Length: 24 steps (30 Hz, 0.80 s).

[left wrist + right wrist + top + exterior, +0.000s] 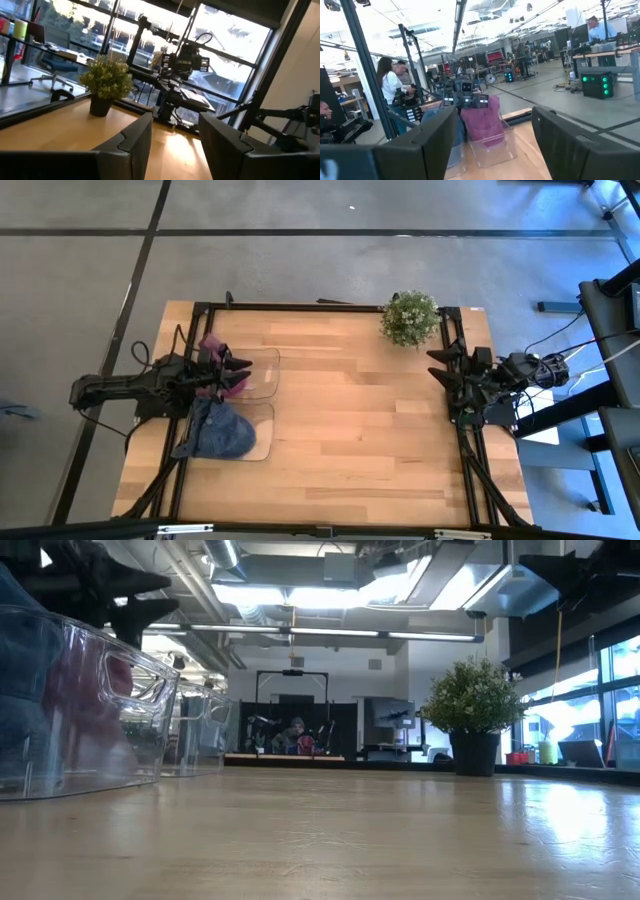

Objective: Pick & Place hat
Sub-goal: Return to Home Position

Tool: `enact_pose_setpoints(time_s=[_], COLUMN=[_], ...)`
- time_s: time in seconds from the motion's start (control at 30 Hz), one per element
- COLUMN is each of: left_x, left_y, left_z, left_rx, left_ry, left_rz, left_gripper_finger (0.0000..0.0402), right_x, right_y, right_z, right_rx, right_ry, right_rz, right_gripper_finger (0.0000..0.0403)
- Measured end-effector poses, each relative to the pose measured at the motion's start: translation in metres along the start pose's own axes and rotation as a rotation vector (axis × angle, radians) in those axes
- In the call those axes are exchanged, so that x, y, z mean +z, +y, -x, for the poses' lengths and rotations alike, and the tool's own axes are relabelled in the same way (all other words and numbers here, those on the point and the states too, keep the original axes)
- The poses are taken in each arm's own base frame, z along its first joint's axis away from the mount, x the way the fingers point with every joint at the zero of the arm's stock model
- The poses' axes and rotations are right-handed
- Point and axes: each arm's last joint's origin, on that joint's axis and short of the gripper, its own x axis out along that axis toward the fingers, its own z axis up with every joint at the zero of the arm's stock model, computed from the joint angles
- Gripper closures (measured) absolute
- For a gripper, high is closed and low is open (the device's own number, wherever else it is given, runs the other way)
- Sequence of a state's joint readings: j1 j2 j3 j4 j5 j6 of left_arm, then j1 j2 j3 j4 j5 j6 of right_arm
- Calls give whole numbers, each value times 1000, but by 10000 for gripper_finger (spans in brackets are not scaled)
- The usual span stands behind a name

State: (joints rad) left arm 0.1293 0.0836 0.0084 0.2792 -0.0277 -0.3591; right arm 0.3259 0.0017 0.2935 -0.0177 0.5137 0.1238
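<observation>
Blue cap (220, 434) sits in the clear bin (263, 420), near the left fingers (131, 146), spread open and empty

I see a wide, bare stretch of tabletop (350, 420) in the middle, where a tool can pass. On the left, the far clear bin (265, 370) and the near clear bin (262, 435) stand in the way. A potted plant (409, 318) blocks the far edge, toward the right.
</observation>
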Motion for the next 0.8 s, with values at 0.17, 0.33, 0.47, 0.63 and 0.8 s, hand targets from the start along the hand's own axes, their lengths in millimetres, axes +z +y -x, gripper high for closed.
enact_pose_setpoints(time_s=[0.17, 0.33, 0.47, 0.63, 0.8], left_x=[-4, -6, -8, -14, -14], left_y=[2, 3, 4, 7, 8], left_z=[0, 1, 1, 2, 2], left_rx=[15, 27, 49, 105, 111], left_ry=[37, 62, 83, 131, 135], left_rz=[-3, -4, -37, -91, -94], left_gripper_finger=[245, 245, 245, 245, 245], right_x=[-1, -9, -14, -34, -56], right_y=[-1, -2, -3, -3, -2], right_z=[0, 0, 0, -3, -6], right_rx=[-23, -34, -37, -40, 26], right_ry=[7, 82, 110, 131, 83], right_rz=[9, 82, 89, 106, 126], right_gripper_finger=[144, 144, 144, 144, 144])
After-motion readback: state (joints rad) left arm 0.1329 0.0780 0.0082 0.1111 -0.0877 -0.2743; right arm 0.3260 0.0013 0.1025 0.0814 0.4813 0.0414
